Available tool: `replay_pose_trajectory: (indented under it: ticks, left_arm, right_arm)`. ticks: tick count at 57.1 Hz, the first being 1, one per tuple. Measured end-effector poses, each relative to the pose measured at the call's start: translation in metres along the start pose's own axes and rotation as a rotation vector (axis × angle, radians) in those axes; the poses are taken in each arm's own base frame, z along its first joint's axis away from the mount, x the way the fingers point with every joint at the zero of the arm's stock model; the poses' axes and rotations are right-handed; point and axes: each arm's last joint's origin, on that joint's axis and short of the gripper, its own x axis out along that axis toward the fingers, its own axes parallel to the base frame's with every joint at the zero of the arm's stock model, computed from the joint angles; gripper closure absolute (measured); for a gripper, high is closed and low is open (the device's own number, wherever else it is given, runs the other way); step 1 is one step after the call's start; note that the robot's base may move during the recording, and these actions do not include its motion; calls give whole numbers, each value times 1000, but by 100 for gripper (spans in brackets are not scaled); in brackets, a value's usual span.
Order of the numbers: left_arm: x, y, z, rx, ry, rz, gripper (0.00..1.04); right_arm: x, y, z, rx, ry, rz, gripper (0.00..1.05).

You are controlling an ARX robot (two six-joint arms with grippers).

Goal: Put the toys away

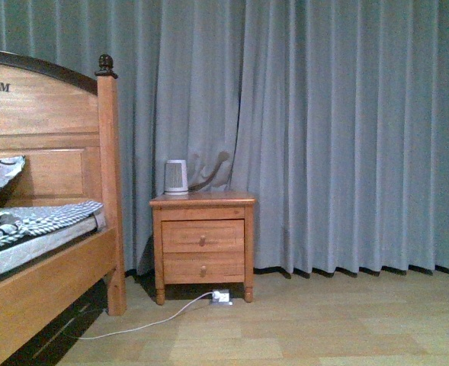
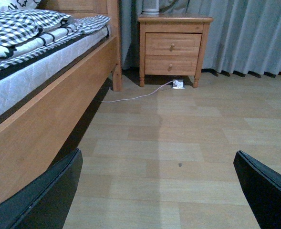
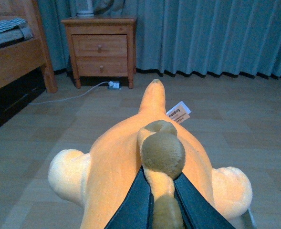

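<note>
Right tool (image 3: 161, 193): clamped on plush toy (image 3: 123, 157) by its brown nub, likely for carrying above floor (image 3: 245, 109) | Left tool (image 2: 154, 191): released, empty, beside bed (image 2: 45, 119) edge, apparently spare.

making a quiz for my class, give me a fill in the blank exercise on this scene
1. The right claw is ____ on the toy.
2. The left claw is ____, holding nothing.
3. The nightstand has ____ drawers.
4. A white cable runs along the floor from under the nightstand toward the ____.
Missing words: shut; open; two; bed.
</note>
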Motion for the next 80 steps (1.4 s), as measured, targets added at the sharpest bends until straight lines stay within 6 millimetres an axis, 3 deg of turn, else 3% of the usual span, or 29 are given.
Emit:
replay_pose_trajectory:
  ticks: [80]
  left_arm:
    - [0,0,0,0,0,0,6]
  right_arm:
    - [0,0,0,0,0,0,99]
